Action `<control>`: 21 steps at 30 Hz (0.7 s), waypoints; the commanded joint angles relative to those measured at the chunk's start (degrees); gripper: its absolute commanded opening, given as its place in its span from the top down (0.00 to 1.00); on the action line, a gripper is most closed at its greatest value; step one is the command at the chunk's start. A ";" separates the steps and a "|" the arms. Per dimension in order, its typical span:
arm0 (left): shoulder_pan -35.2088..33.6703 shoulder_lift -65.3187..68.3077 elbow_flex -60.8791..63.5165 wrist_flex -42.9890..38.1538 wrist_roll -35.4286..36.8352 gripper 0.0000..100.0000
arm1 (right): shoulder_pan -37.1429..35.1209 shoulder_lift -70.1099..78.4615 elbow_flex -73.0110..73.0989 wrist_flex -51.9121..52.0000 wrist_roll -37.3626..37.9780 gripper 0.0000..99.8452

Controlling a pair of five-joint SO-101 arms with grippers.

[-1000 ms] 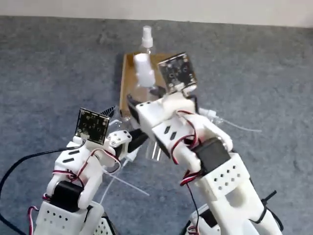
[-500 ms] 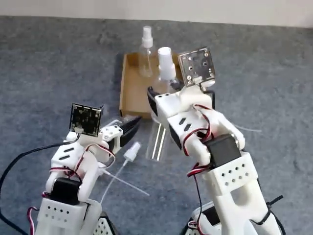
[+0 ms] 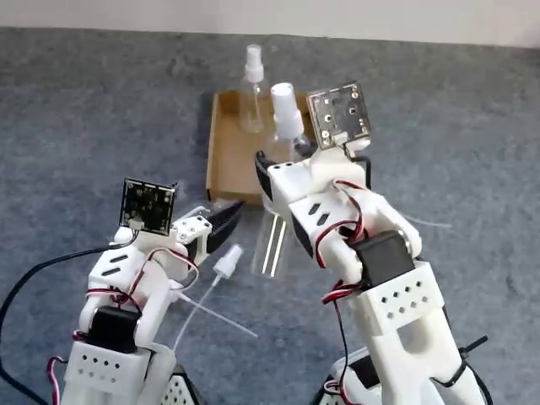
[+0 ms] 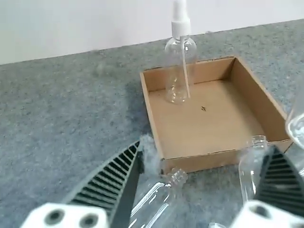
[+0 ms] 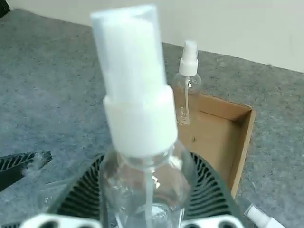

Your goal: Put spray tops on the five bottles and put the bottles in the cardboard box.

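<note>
**Right gripper holds a capped bottle by the box; left gripper stands wide open**

The work surface is a grey, felt-like carpet (image 3: 101, 101). A pale wall (image 3: 422, 17) runs along its far edge.

The right gripper (image 5: 142, 199) is clamped round the shoulders of a clear bottle (image 5: 137, 114), which stands upright with its white spray top on. In the high view this bottle (image 3: 287, 118) sits at the right side of the cardboard box (image 3: 221, 160).

The left gripper (image 4: 199, 190) has its jaws spread wide and grips nothing. An uncapped bottle (image 4: 161, 194) lies on the carpet between its fingers (image 4: 109, 190), and another open bottle (image 4: 251, 166) lies just beside it, both close to the box's near wall.

A second capped bottle (image 4: 179, 71) stands upright inside the box against its far wall, well apart from both grippers. A loose spray top (image 3: 226, 261) with its thin tube lies on the carpet just beside the left arm.
</note>
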 commanded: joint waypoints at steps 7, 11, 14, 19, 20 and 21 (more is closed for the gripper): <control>-0.57 -0.66 -0.48 -1.41 0.62 0.68 | 0.48 -2.24 -0.92 -0.04 0.62 1.00; -0.66 -0.75 -0.40 -1.41 0.62 0.68 | 0.48 -2.24 -0.92 -0.04 0.62 1.00; -2.59 -0.75 -0.48 -1.23 0.62 0.72 | 0.48 -2.24 -0.92 -0.04 0.62 1.00; -5.49 -0.75 -0.75 -1.41 0.35 0.88 | 0.48 -2.15 -0.92 -0.04 0.62 1.00; -5.58 -0.75 -0.75 -1.41 0.53 0.88 | 0.40 -2.07 -0.92 -0.04 0.62 1.00; -5.58 -0.75 -0.75 -1.49 0.53 0.86 | 0.40 -1.98 -0.92 -0.04 0.62 1.00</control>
